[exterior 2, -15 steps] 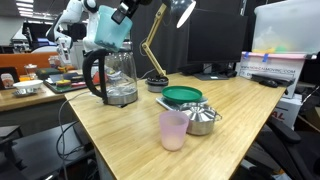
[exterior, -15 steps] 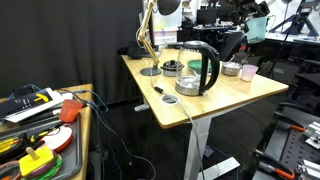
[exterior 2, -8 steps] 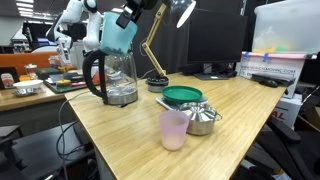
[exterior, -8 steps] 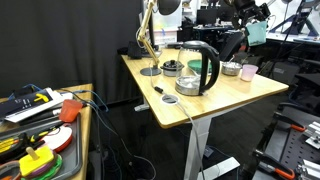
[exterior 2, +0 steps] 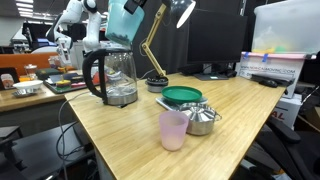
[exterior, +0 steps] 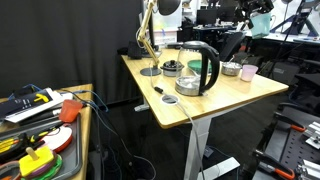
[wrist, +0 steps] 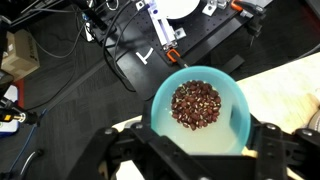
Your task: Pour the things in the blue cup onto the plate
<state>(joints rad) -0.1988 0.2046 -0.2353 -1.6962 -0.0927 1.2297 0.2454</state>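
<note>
Blue cup is clamped in the gripper, held high in the air by the edge of the bench. Brown beans lie inside it. Green plate sits on the bench, near the kettle.

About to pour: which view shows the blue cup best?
The wrist view: it looks straight into the blue cup, showing the brown bits inside. Both exterior views show only its outside, held high above the table.
</note>
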